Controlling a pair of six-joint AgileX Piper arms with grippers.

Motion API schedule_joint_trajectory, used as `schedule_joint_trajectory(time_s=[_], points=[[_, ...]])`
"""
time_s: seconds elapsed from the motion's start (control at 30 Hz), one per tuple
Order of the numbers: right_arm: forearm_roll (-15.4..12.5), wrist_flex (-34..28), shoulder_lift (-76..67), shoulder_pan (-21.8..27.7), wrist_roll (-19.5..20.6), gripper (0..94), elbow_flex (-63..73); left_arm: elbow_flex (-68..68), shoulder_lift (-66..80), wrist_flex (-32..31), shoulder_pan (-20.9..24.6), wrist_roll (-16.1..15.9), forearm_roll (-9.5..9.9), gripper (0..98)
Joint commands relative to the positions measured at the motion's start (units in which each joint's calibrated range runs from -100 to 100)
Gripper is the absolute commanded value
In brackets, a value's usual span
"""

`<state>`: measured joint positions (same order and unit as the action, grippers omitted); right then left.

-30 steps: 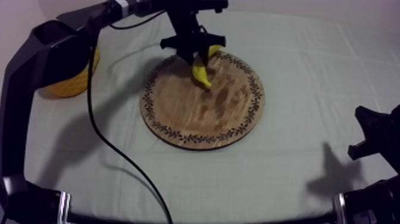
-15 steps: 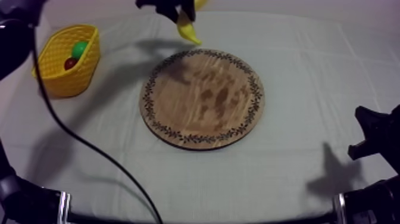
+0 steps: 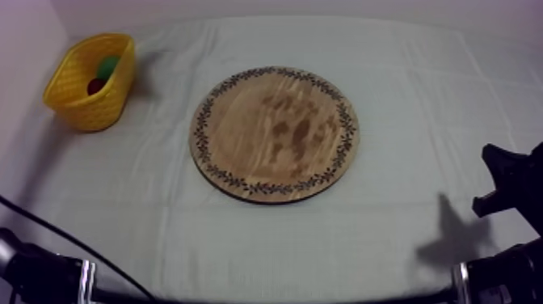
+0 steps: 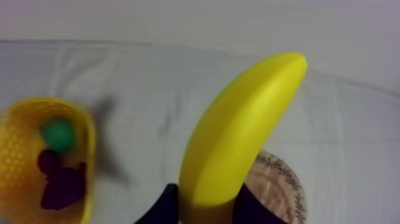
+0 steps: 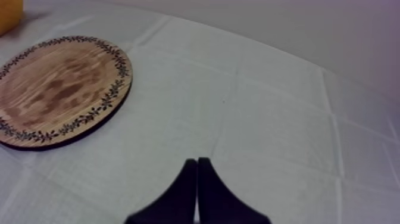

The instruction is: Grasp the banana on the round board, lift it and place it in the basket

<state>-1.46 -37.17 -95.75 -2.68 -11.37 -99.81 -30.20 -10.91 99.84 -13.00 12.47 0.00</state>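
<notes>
The yellow banana [image 4: 238,137] hangs in the air with my left gripper [image 4: 205,210] shut on its lower end, a black finger [image 4: 159,208] on each side. Below it lie the yellow basket [image 4: 18,179] to one side and the wooden board [image 4: 283,184] to the other. From above, the round board [image 3: 275,133] lies bare at mid-table and the basket [image 3: 85,101] stands at the far left. My right gripper [image 5: 196,190] is shut on nothing, low over the cloth beside the board [image 5: 59,89]; it rests at the right edge [image 3: 507,182].
The basket holds a green fruit [image 3: 107,65] and a small red fruit [image 3: 95,85]; the left wrist view shows the green fruit [image 4: 58,134] above dark red-purple fruit [image 4: 62,186]. Grey-white cloth [image 3: 420,97] spreads around the board. A basket corner [image 5: 9,12] shows beyond the board.
My left arm has lifted the banana off the board, carried it up and leftward, and left the top view. The basket is uncovered. The right arm has not moved.
</notes>
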Motion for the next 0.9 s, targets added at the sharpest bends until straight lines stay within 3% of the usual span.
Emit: schedule_joint_trajectory(time_s=[0.0, 0.3, 0.6, 0.87], points=[[0.02, 0.0, 0.0, 0.0, -0.03, 0.3, 0.03, 4.04, 3.61, -0.09, 3.92, -0.93, 0.2, 21.8], [0.02, 0.0, 0.0, 0.0, -0.03, 0.3, 0.03, 16.59, 4.1, -0.09, 11.13, -4.53, 2.06, 21.9], [0.02, 0.0, 0.0, 0.0, -0.03, 0.3, 0.03, 20.57, -1.51, -0.88, 13.42, -5.98, 3.72, 24.9], [0.02, 0.0, 0.0, 0.0, -0.03, 0.3, 0.03, 21.35, -2.47, -3.05, 15.03, -6.21, 3.6, 41.7]])
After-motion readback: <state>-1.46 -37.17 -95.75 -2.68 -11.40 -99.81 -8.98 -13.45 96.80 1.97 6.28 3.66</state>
